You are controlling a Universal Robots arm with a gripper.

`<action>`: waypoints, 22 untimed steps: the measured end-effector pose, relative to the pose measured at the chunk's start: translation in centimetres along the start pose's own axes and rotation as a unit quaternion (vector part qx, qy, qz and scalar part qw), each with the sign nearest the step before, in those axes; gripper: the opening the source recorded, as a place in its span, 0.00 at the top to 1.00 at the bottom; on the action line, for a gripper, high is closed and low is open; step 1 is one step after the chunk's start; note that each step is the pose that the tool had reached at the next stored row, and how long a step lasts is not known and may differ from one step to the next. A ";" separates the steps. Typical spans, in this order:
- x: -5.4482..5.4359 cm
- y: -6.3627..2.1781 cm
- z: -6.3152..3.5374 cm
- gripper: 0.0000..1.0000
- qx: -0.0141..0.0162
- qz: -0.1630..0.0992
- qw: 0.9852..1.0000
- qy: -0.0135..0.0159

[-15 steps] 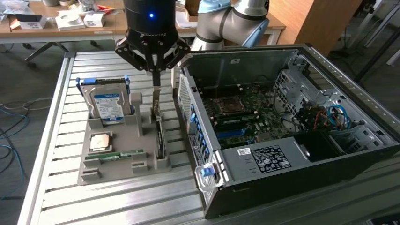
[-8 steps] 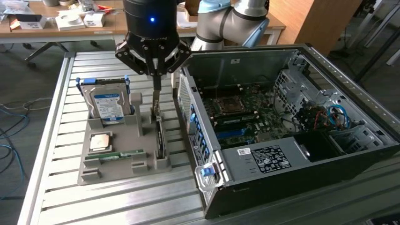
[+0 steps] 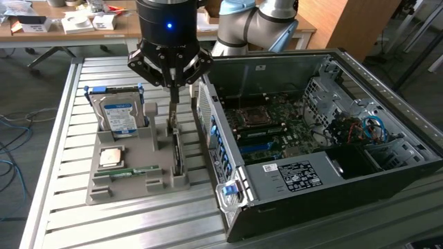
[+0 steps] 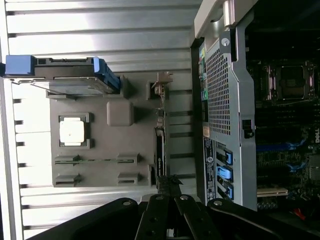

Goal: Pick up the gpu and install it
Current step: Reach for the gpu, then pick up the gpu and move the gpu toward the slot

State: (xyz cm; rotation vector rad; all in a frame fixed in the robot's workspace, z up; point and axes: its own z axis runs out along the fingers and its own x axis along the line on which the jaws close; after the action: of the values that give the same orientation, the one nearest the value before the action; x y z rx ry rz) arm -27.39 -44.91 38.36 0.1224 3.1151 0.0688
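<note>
At the far corner of the grey holder (image 3: 149,153), on the exterior view's left, stands the hard drive (image 3: 119,115). Along the holder's side toward the exterior view's right, the gpu (image 3: 178,155) sits edge-on in its slot, not yet lifted. Above it the gripper (image 3: 173,89) has its fingers drawn narrow, hovering over the card and holding nothing. The card looks light, stiff and fragile, so it is best held by its bare upper rim. Just beside the holder lies the open computer case (image 3: 291,176).
</note>
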 end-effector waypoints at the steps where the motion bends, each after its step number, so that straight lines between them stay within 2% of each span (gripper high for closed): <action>1: 0.0 0.00 0.00 0.89 0.000 0.000 1.000 0.000; 22: 0.1 -0.18 0.00 0.89 0.000 0.000 1.000 0.000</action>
State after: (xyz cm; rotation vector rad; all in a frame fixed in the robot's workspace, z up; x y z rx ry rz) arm -27.50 -45.08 38.35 0.1225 3.1151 0.0688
